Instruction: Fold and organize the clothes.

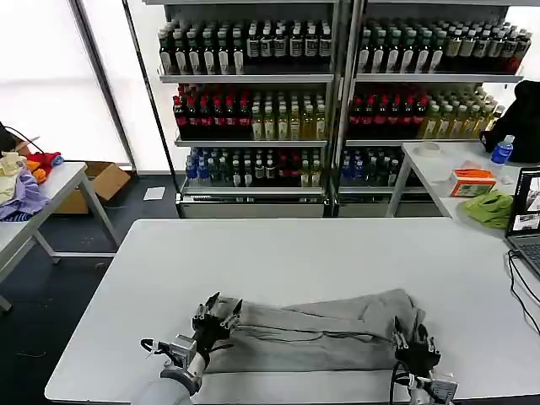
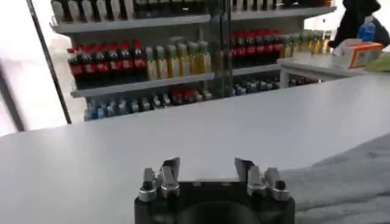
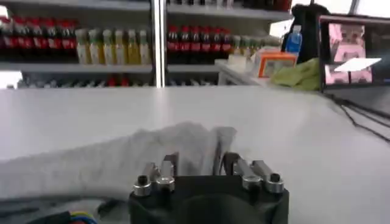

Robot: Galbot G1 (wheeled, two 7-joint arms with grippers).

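Your left pincer and right pincer – both spread wide – flank the grey shirt low on the bench.

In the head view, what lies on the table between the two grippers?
The folded grey shirt spans the stretch between the left gripper and the right gripper; nothing else lies there.

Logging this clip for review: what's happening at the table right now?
A two-armed robot is working on a grey garment lying partly folded along the near edge of the white table. The left gripper sits at the garment's left end, fingers open on the tabletop. The right gripper sits at its right end, fingers open, cloth just ahead.
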